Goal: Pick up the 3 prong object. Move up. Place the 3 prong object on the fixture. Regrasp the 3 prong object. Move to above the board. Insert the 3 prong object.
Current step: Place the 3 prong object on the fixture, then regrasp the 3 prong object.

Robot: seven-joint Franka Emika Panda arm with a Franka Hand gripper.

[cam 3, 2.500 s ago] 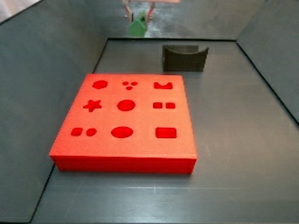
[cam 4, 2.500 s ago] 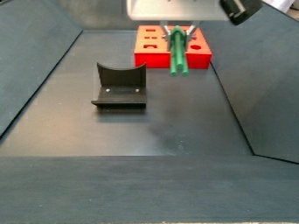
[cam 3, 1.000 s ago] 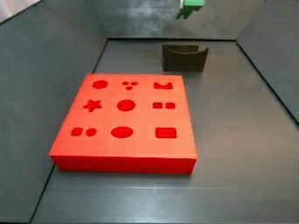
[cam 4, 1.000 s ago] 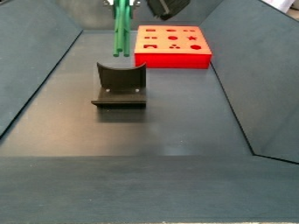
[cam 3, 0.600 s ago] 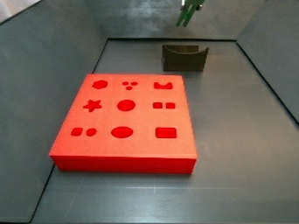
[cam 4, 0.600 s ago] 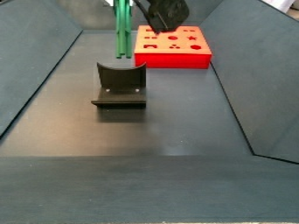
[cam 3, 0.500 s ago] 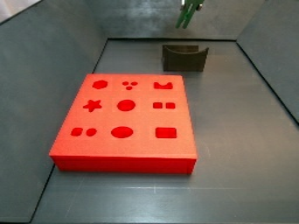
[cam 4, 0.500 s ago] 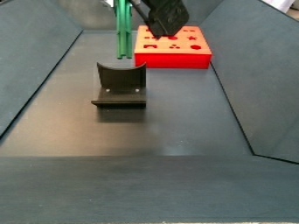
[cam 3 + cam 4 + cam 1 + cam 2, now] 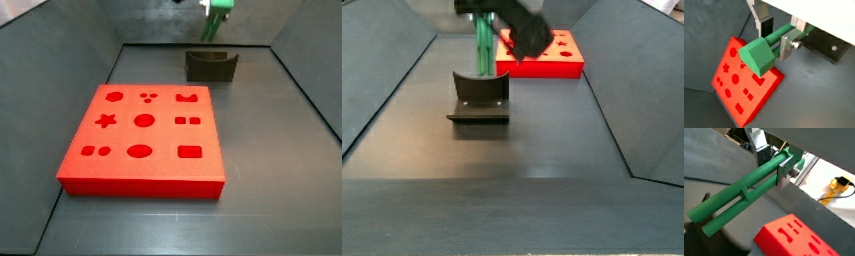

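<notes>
My gripper [image 9: 775, 35] is shut on the 3 prong object [image 9: 759, 54], a slim green peg with a wide head; its rod runs between the silver fingers [image 9: 787, 46]. The long green prongs [image 9: 737, 198] show in a wrist view, reaching away from the gripper [image 9: 775, 162]. The peg [image 9: 484, 45] [image 9: 214, 22] hangs at a slant from the gripper [image 9: 486, 12], directly over the dark fixture [image 9: 478, 97] [image 9: 211, 66]. Its lower end is still above the fixture's notch, with a clear gap. The red board [image 9: 143, 135] [image 9: 543, 56] lies flat beside the fixture.
Sloped grey walls [image 9: 54, 60] enclose the dark floor [image 9: 529, 150] on all sides. The board [image 9: 741, 85] [image 9: 794, 240] fills much of one half of the floor, and the fixture stands near the back wall [image 9: 160, 25].
The gripper has carried the peg across to the fixture and, in the last half second, lowered it toward the notch.
</notes>
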